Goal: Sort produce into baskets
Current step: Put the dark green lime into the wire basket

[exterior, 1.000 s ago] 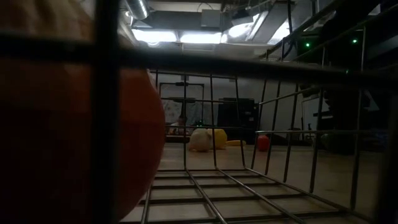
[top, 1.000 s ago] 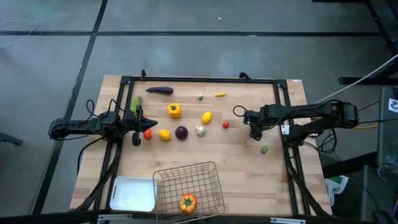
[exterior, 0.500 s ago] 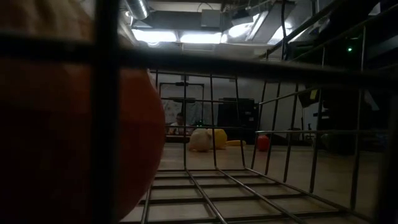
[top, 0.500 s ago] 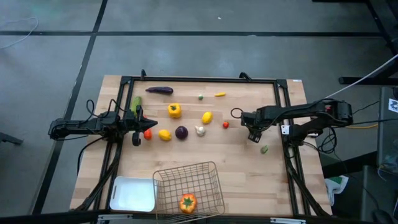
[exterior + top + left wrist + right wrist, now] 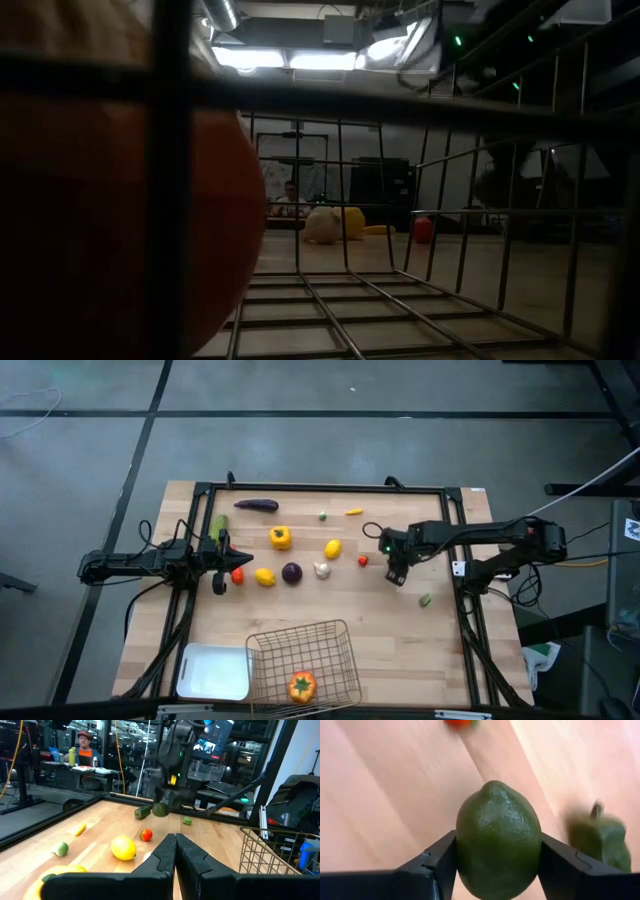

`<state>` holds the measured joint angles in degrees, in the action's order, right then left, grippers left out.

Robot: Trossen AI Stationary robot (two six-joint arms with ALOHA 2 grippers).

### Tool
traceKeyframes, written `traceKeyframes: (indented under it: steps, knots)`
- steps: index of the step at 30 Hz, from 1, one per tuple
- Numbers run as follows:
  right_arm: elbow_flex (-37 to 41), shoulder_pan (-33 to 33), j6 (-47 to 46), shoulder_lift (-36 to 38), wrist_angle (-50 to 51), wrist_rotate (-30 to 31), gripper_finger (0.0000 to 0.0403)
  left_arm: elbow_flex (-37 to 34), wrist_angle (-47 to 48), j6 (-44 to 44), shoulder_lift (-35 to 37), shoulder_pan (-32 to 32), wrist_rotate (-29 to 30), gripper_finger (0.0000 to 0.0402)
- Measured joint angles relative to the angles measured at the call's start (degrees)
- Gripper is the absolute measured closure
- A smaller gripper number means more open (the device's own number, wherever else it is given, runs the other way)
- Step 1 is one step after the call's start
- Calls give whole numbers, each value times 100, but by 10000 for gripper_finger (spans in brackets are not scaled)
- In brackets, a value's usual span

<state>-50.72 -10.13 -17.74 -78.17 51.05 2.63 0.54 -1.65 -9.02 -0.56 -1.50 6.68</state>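
- The right wrist camera gives away what the overhead one hides: the right gripper point(image 5: 497, 865) is clamped on a green lime point(image 5: 498, 840), one finger on each side of it, held above the table.
- From above, that same right gripper point(image 5: 396, 572) sits right of center on the wooden table point(image 5: 400, 650), and the lime is hidden under it.
- The small red piece point(image 5: 363, 560) is just beside it, and a small green piece point(image 5: 425, 600) lies nearby, toward the table's right edge.
- The left gripper point(image 5: 175, 851) is parked on the left side with its fingers pressed together, nothing in them.
- Its camera looks across at the right arm holding the lime up, with a lemon point(image 5: 123, 847) in front of it.
- The overhead view shows the wire basket point(image 5: 335, 670) holding one orange pepper point(image 5: 302, 686), and the white tray point(image 5: 213, 672) beside it.
- The low camera is basically stuck inside the basket, with the orange pepper filling its left side.
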Motion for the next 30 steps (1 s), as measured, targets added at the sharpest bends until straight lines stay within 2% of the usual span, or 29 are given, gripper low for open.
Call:
traceKeyframes:
  steps: [8,13,22,30]
  knots:
    - [-1275,110,2,0,-175,-788,186,0,0,2,0,2,0,396]
    - [-1798,647,0,0,-794,-1024,183,0,0,0,0,0,2,396]
    - [-1863,1938,165,-113,-2071,-957,183,0,0,2,0,0,0,396]
    - [-1862,2795,172,-735,-3529,-723,182,-4,-1,0,-2,0,0,396]
